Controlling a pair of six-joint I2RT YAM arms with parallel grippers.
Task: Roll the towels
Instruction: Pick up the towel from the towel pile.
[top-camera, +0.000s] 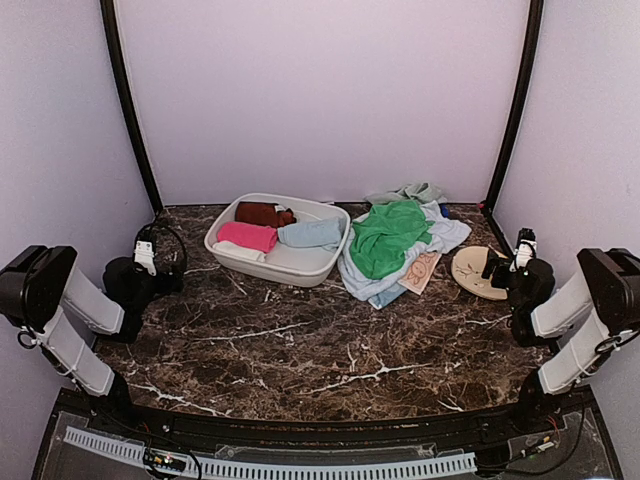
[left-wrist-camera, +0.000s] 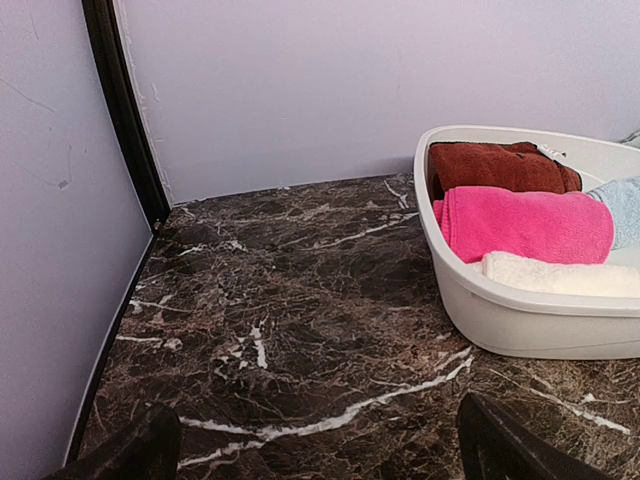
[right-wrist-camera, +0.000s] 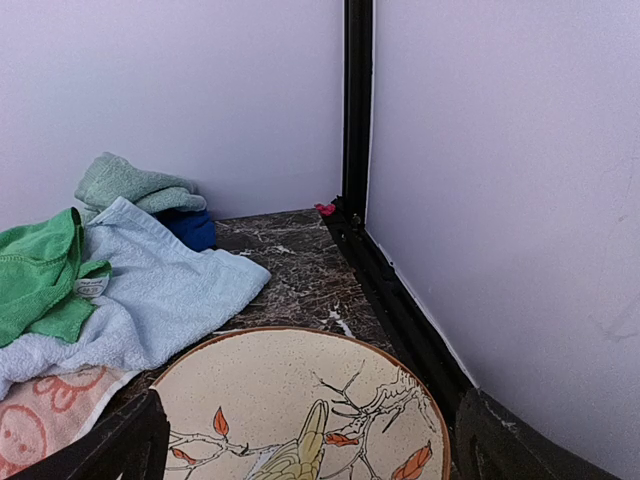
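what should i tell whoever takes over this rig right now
Left pincer: open, empty, left of the basin.
Right pincer: open, empty, by the printed disc.
Done: brown towel, pink towel, pale blue towel and cream towel lie rolled in the basin.
Left: the loose heap right of the basin: green towel on top, light blue towel, peach printed towel, sage towel behind.

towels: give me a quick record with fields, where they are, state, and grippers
basin: white, holds brown towel, pink towel, cream towel, pale blue towel, look rolled
loose pile: green towel on light blue towel, peach printed towel at near edge
plate: bird-print, right of pile
left gripper: open, empty
right gripper: open, empty, by plate
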